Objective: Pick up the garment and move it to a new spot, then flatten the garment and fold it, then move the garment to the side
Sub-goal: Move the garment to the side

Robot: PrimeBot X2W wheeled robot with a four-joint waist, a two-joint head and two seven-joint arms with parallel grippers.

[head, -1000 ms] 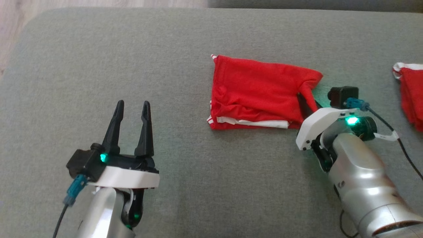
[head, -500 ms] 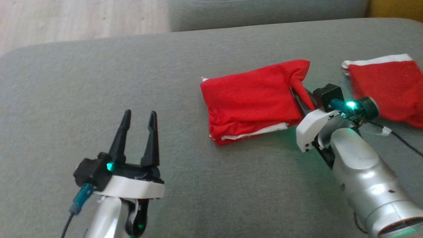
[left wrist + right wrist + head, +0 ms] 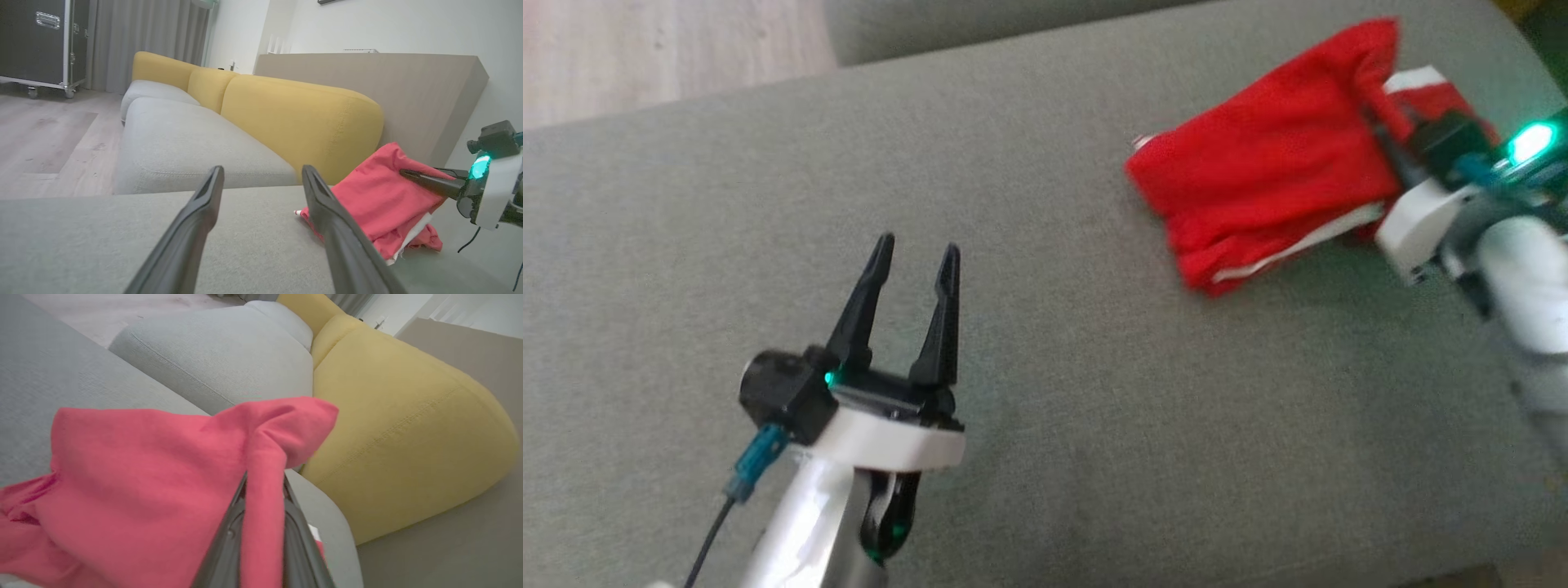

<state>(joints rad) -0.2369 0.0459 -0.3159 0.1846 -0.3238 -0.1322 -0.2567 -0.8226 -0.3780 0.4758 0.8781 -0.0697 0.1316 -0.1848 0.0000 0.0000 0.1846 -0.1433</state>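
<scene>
The garment [image 3: 1266, 184] is a folded red cloth with a white stripe, lying on the grey sofa seat [image 3: 1045, 425] at the upper right. My right gripper [image 3: 1387, 135] is shut on its right edge and holds that edge raised, while the left part rests on the seat. The right wrist view shows a fold of the garment [image 3: 143, 477] pinched between the dark fingers [image 3: 229, 543]. My left gripper [image 3: 916, 245] stands open over bare seat, well to the garment's left. In the left wrist view, the garment [image 3: 380, 204] and the right gripper [image 3: 433, 185] lie right of my open fingers [image 3: 204, 204].
A second red and white cloth [image 3: 1433, 90] lies just behind the held edge. Yellow back cushions [image 3: 302, 118] rise beyond the seat, with another grey seat [image 3: 184, 143] alongside. Wooden floor [image 3: 645, 49] lies past the seat's far edge, and a black wheeled case [image 3: 36, 41] stands on it.
The camera has swung. My right gripper has dragged the garment rightward until it reaches the second red cloth, with its gripped edge raised. The left gripper stays open.
</scene>
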